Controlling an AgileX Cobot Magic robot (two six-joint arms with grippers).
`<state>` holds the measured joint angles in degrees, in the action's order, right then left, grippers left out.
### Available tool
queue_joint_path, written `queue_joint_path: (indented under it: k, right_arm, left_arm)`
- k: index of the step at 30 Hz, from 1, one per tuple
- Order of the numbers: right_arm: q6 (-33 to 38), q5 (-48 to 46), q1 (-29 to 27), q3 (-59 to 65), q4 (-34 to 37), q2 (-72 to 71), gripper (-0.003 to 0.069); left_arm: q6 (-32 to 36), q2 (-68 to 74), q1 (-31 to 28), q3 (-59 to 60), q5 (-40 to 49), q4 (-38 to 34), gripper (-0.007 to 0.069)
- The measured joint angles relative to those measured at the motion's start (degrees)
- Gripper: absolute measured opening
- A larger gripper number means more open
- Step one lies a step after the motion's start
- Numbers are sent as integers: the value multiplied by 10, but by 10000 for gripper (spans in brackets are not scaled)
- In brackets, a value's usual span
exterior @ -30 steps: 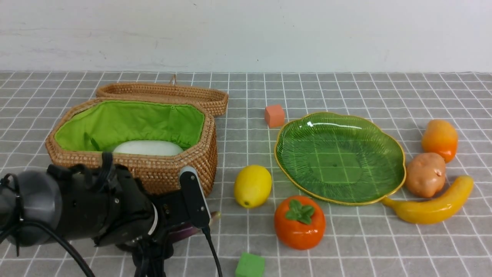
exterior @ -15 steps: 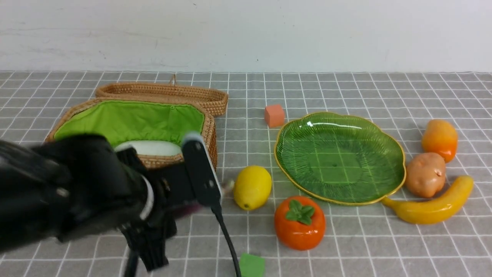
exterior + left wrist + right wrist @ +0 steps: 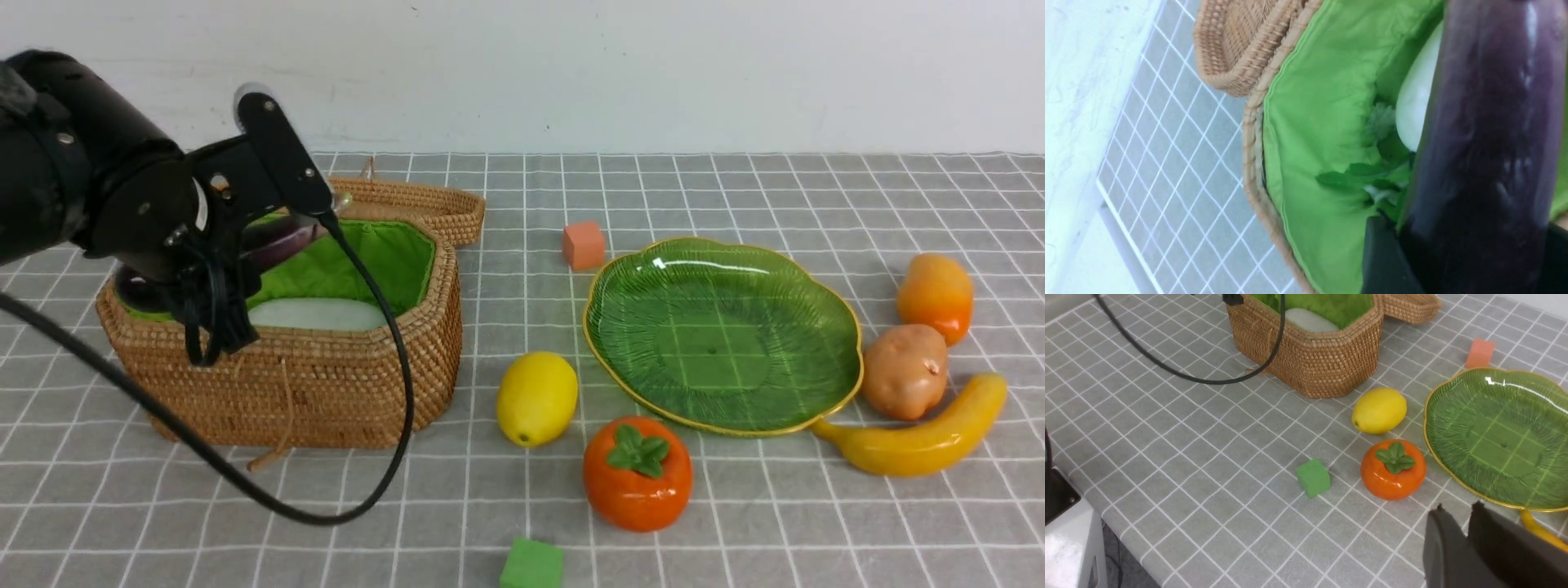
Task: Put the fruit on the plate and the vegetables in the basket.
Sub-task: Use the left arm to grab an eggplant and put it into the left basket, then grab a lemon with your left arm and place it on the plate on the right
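Note:
My left gripper [image 3: 260,243] is shut on the long dark purple eggplant [image 3: 287,235] and holds it above the open wicker basket [image 3: 326,384]. In the left wrist view the eggplant [image 3: 1486,143] hangs over the green lining, with the white radish [image 3: 1414,102] below it. The radish [image 3: 318,314] lies inside the basket. The lemon [image 3: 536,396], persimmon [image 3: 637,474], banana [image 3: 922,441], mango [image 3: 935,296] and brown potato [image 3: 904,371] lie on the cloth around the bare green plate [image 3: 718,335]. My right gripper [image 3: 1458,508] hovers slightly open and holds nothing, near the plate's [image 3: 1494,428] front edge.
The basket lid [image 3: 408,200] lies behind the basket. An orange cube [image 3: 583,245] sits behind the plate and a green cube [image 3: 531,565] near the table's front edge. The left arm's black cable [image 3: 326,514] loops down in front of the basket.
My left arm has lifted the eggplant from the cloth in front of the basket, up and back, until it hangs over the basket's opening. Nothing else has moved.

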<state>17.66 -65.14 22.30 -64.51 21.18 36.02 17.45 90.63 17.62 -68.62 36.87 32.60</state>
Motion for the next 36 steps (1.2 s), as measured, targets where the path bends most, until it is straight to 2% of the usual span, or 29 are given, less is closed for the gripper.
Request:
queue_joint_path:
  k: [2,4,6,8,11,13,16,17,18,20,22,23,25,26,29,32,36]
  right_arm:
    - [0,-5,0,0,0,0,97]
    - [0,-10,0,0,0,0,97]
    - [0,-16,0,0,0,0,97]
    - [0,-22,0,0,-1,0,97]
    - [-3,-27,0,-1,-10,0,98]
    - [-24,-38,0,-3,-32,-1,99]
    - [-59,-61,0,-3,-64,-12,102]
    - [-62,-62,0,-3,-66,-12,102]
    - [-71,-69,0,-3,-74,-18,102]
    - [-86,-74,0,-3,-87,-40,102]
    - [-91,-74,0,-3,-89,-50,102]
    - [-95,-74,0,-4,-89,-68,102]
    - [-96,-74,0,-5,-90,-79,102]
    - [-97,-74,0,-6,-91,-89,102]
    - [-100,-74,0,-7,-91,-103,105]
    - [-102,-74,0,-7,-90,-110,107]
    - [-105,-74,0,1,-83,-117,108]
  left_arm:
    - [1,6,-1,0,-12,8,433]
    - [1,7,-1,0,-26,17,551]
    - [1,7,-1,-2,-27,21,621]
    - [-20,5,-1,-2,-12,11,656]
    - [-66,0,0,-2,15,-25,645]
    - [-143,-19,19,-2,44,-92,570]
    - [-219,-51,92,-2,64,-168,356]
    - [-225,-53,92,-2,65,-172,340]
    - [-247,-59,124,-3,70,-188,274]
    - [-328,-60,208,-12,91,-222,84]
    - [-348,-51,235,-21,101,-226,45]
    - [-367,-26,273,-43,120,-228,21]
    - [-375,4,289,-69,137,-228,32]
    - [-378,33,299,-96,152,-225,65]
    - [-382,106,301,-164,177,-202,232]
    - [-383,172,298,-226,186,-162,430]
    - [-387,239,296,-285,187,-98,623]
